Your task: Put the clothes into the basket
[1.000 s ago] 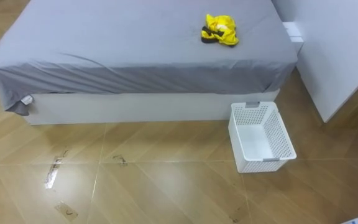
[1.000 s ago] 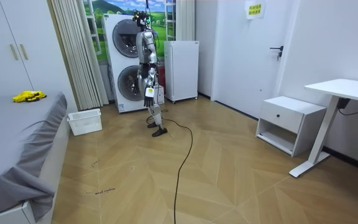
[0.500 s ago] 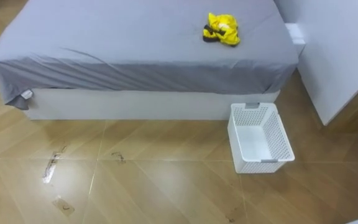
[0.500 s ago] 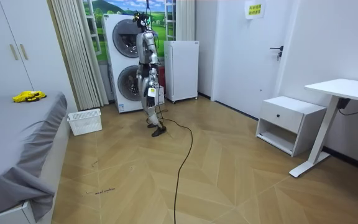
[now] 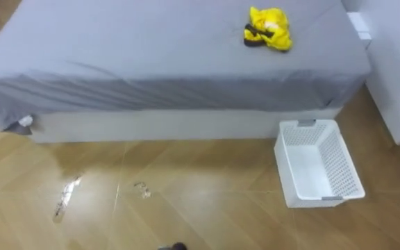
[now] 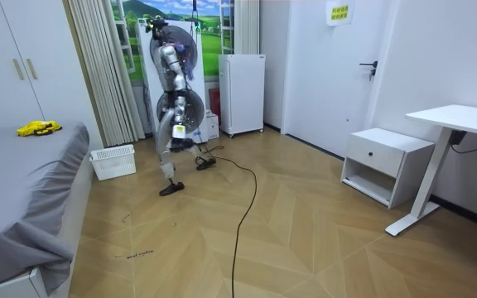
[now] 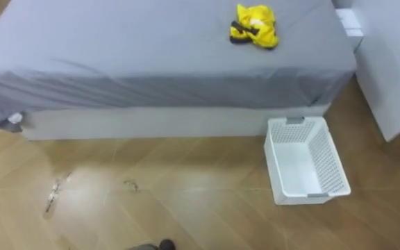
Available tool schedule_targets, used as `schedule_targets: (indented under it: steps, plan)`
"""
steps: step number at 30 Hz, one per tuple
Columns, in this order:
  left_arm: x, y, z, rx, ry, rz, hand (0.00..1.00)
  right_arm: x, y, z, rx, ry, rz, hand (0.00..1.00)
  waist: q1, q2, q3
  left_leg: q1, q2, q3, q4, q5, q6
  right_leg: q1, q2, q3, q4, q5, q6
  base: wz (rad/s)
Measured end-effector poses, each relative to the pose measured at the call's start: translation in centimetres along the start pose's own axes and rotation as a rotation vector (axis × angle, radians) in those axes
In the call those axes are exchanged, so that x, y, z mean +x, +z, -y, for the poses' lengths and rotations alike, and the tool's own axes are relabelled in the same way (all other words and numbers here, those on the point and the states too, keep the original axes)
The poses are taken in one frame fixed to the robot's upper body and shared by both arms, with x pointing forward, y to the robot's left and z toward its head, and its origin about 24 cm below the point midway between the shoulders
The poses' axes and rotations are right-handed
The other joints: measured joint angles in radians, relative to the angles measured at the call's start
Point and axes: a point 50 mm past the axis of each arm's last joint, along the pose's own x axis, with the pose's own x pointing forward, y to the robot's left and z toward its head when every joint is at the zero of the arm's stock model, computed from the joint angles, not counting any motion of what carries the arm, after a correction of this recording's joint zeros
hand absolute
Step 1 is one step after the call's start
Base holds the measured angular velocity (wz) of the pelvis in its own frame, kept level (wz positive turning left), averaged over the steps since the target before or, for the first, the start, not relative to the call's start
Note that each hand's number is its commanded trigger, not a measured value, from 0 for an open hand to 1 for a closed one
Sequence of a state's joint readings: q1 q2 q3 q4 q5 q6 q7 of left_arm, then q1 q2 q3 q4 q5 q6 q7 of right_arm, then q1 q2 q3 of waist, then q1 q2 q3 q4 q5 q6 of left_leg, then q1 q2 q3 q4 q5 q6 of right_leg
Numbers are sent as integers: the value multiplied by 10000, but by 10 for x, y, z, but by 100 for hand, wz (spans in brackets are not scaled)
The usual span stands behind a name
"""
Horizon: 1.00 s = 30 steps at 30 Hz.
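A crumpled yellow garment (image 5: pixel 268 29) lies on the grey bed (image 5: pixel 151 55), near its far right corner. On the wood floor by the bed's right end stands a white slotted basket (image 5: pixel 325 200), which holds nothing. In the room view the garment (image 6: pixel 37 127) rests on the bed at the room view's left, and the basket (image 6: pixel 113 161) stands beyond the bed's end. I am in mid-stride on the floor a short way from the basket, facing the bed. My left hand (image 6: pixel 178 131) and right hand (image 6: pixel 161 138) hang low beside me, both far from the garment.
A white wall panel (image 5: pixel 398 76) rises just right of the bed and basket. Behind me are stacked washing machines (image 6: pixel 151 83), a small white fridge (image 6: pixel 243 93) and a curtain (image 6: pixel 98 74). A bedside cabinet (image 6: pixel 386 164) and a desk (image 6: pixel 462 124) stand at the room view's right.
I have walked towards the bed and basket, moving to the room view's left. The eye view has shifted with me. The garment and basket have not moved.
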<state>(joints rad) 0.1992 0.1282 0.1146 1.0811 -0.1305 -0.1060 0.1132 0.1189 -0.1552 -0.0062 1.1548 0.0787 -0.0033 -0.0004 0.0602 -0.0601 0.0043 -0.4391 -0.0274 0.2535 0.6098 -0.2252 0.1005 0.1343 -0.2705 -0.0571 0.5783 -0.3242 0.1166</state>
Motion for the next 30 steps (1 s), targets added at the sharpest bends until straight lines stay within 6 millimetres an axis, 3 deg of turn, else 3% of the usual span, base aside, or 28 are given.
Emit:
schedule_targets:
  steps: [1, 2, 3, 4, 5, 6, 7, 8, 10, 12, 13, 14, 15, 16, 17, 18, 19, 20, 21, 22, 23, 24, 25, 26, 27, 28, 29, 30]
  plan:
    - [1, 5, 1, -150, -1, 224, 0, 0, 2, 0, -14, -48, 81, 0, 5, 38, -24, 592, -115, 61, -273, -245, 81, -372, -142, -23, 1180, 1180, -145, -3]
    - [2, 8, 1, -142, -7, 315, 0, 0, 3, 0, 0, -52, 148, 0, -1, 30, -21, 928, -188, 22, -485, -318, 109, -577, -194, -32, 1740, 1944, -285, 0]
    - [3, 14, 2, -144, -11, 544, 0, 0, 10, -1, 63, -33, 429, 0, -16, 242, -89, 1586, -237, -113, -1010, -457, 144, -1167, -125, -26, 2782, 2414, -445, -9]
    - [5, 22, 3, -130, -8, 745, 0, 1, 21, -2, 91, 22, 812, 0, 3, 346, -47, 2263, -205, -213, -1547, -538, 186, -1950, 213, -270, 3632, 1577, -701, -9]
    - [5, 24, 5, -82, -36, 812, 0, 1, 27, -3, 106, 57, 1014, 0, 1, 373, -7, 2605, -207, -297, -1818, -524, 160, -2317, 384, -516, 3825, 1155, -857, 9]
    - [6, 29, 7, -3, -107, 925, 0, 1, 36, -4, 133, 59, 1394, 0, -101, 433, 38, 3177, -177, -628, -2216, -486, 61, -2964, 835, -1022, 3720, 476, -1052, 25]
    - [7, 32, 8, 84, -152, 1013, 0, 0, 39, -5, 191, 55, 1534, 0, -133, 514, 33, 3436, -172, -787, -2383, -504, 54, -3310, 1091, -1179, 3476, 241, -1102, 48]
    - [7, 36, 12, 331, -298, 1142, 0, 0, 46, -6, 216, 51, 1818, 0, -222, 433, 48, 3858, -168, -1036, -2626, -615, 26, -3999, 1498, -1440, 2654, 28, -1173, 56]
    - [7, 39, 21, 737, -624, 1220, 0, -2, 57, -7, 225, -72, 2296, 0, -336, 382, 73, 4452, -97, -1328, -2935, -857, -95, -4703, 1898, -1523, 481, 249, -1249, 57]
    - [4, 27, 29, 1134, -1032, 838, 0, -2, 65, -8, 255, -266, 2606, 0, -329, 534, 48, 5436, 312, -1541, -3374, -1266, -433, -4843, 2041, -1990, -2224, 2033, -1329, 54]
    - [3, 25, 29, 1157, -1072, 775, 0, -3, 68, -8, 211, -319, 2756, 0, -328, 555, 56, 5635, 434, -1618, -3422, -1359, -532, -4844, 2076, -2043, -2648, 2549, -1351, 53]
    - [3, 21, 26, 1204, -1061, 643, 0, -6, 79, -10, 189, -341, 3265, 0, -310, 571, 19, 5851, 641, -1780, -3419, -1543, -751, -4691, 2270, -2071, -3005, 3313, -1727, 34]
    - [3, 19, 25, 1221, -1021, 539, 0, -10, 94, -10, 192, -380, 3972, 0, -229, 610, -22, 5935, 825, -1832, -3358, -1626, -977, -4601, 2490, -2130, -2837, 3577, -2073, 26]
    - [1, 14, 23, 1213, -1000, 394, 0, -12, 102, -10, 215, -414, 4353, 0, -197, 741, 31, 6030, 978, -1844, -3422, -1588, -1112, -4509, 2563, -2281, -2633, 3512, -2108, 21]
    - [0, 8, 22, 1256, -1011, 278, 0, -17, 117, -9, 330, -475, 5058, 0, -227, 889, 106, 6306, 1184, -1771, -3656, -1338, -1548, -4498, 2579, -2415, -2060, 3166, -2206, 29]
    - [-1, 7, 21, 1254, -1018, 278, 0, -22, 129, -7, 392, -608, 5626, 0, -315, 960, 179, 6824, 1253, -2023, -4026, -960, -1648, -4909, 2362, -2489, -489, 2536, -2420, 27]
    - [-1, 4, 20, 1196, -984, 223, 0, -24, 133, -7, 449, -652, 5795, 0, -342, 950, 295, 7120, 1297, -2225, -4112, -880, -1633, -5402, 2341, -2580, 297, 2167, -2312, 0]
    - [-3, -3, 8, 1088, -681, 61, 0, -27, 141, -11, 482, -527, 6092, 0, -205, 979, 12, 7231, 1409, -2354, -3740, -998, -1771, -5695, 2685, -2269, -529, 2296, -2255, -17]
    - [-4, -8, -2, 1216, -446, -181, 0, -31, 146, -14, 433, -431, 6393, 0, -254, 929, -12, 7120, 1383, -2248, -2756, -1316, -1906, -5659, 2812, -2375, -685, 2702, -2653, -24]
    - [-5, -11, -2, 1243, -422, -335, 0, -31, 146, -13, 353, -494, 6361, 0, -258, 1076, -25, 7056, 1569, -2202, -2122, -1336, -1882, -5501, 2940, -2479, -478, 2461, -2664, -4]
    - [-4, -11, -6, 1186, -340, -357, 0, -31, 145, -14, 312, -516, 6321, 0, -323, 1036, -13, 6683, 1704, -2116, -785, -781, -1951, -5082, 3012, -2499, -374, 1845, -2815, 3]
    - [-5, -12, -7, 1180, -334, -388, 0, -31, 145, -12, 351, -609, 6309, 0, -406, 1008, -8, 6288, 1780, -2126, 401, 97, -1926, -4597, 3096, -2472, -527, 1527, -2866, 6]
    - [-5, -10, -6, 1159, -374, -332, 0, -31, 145, -11, 389, -659, 6307, 0, -465, 994, -6, 6092, 1777, -2148, 835, 354, -1968, -4366, 3127, -2444, -649, 1436, -2892, 17]
    - [-5, -4, -2, 1147, -495, -112, 0, -31, 145, -9, 375, -792, 6311, 0, -655, 974, 6, 5477, 1765, -2130, 1637, 292, -1956, -3913, 3179, -2412, -1008, 1312, -2868, 16]
    - [-4, 4, 2, 1099, -583, 198, 0, -31, 144, -7, 418, -922, 6264, 0, -724, 848, 50, 4879, 1676, -1867, 2085, 119, -1705, -3524, 3181, -2292, -1321, 1239, -2855, 9]
    - [-2, 9, 4, 1069, -628, 366, 0, -31, 143, -6, 446, -1017, 6241, 0, -725, 743, 101, 4361, 1640, -1415, 2162, -109, -1568, -3088, 3218, -2129, -1680, 1233, -2854, -12]
    - [-2, 10, 4, 1064, -632, 395, 0, -31, 143, -5, 434, -1053, 6238, 0, -714, 705, 122, 4125, 1594, -1266, 2107, -277, -1575, -2894, 3226, -2058, -1832, 1234, -2852, -38]
    - [-3, 10, 5, 1010, -642, 395, 0, -31, 143, -3, 378, -1134, 6258, 0, -644, 644, 88, 3648, 1500, -1087, 1788, -550, -1582, -2616, 3233, -1921, -2051, 1238, -2865, -42]
